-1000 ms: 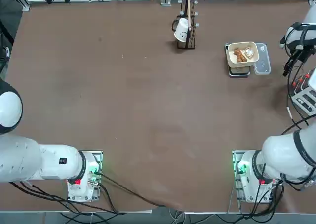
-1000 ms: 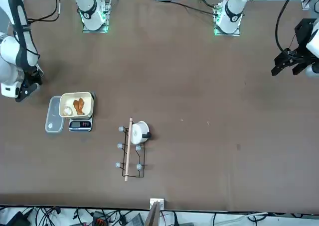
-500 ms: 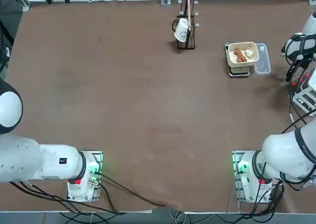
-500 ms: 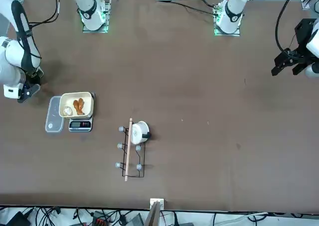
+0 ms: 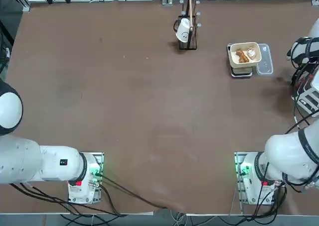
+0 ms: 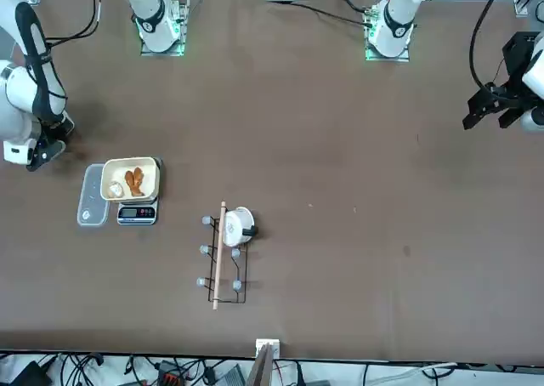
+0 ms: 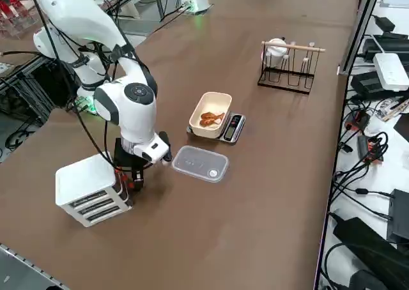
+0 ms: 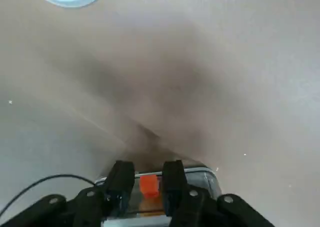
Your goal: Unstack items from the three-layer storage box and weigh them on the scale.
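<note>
Tabletop [image 5: 124, 111]: brown, matte, carries everything listed.
Scale [image 7: 232, 128]: small, dark-based — under a cream tray [image 7: 211, 111], near the far right edge in the top view.
Clear lid [image 7: 200, 163]: flat, just beside the scale.
Storage box [image 7: 89, 189]: white, tiered, at the right edge, apart from the lid.
Black rack [image 5: 188, 31]: far edge, middle — holds a white cup [image 5: 183, 30].

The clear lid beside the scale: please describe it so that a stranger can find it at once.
On the brown table, find the scale carrying a cream tray. The clear lid lies flat beside it, toward the white storage box. Unlike the tray, it is transparent, shallow and empty.
</note>
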{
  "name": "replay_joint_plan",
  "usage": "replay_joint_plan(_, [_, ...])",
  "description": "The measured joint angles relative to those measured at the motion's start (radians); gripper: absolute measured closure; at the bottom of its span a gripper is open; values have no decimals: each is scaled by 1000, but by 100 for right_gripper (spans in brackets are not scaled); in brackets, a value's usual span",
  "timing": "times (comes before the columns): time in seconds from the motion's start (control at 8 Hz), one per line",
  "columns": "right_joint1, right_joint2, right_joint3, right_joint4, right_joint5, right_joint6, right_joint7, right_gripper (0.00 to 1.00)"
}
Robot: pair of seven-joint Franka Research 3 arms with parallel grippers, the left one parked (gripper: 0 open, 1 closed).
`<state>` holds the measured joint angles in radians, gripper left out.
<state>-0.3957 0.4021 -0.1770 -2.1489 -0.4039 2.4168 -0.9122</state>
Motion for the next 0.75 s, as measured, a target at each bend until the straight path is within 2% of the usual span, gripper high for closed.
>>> replay_joint_plan(0.75, [-11,2,0,-6,-26,0,0,65])
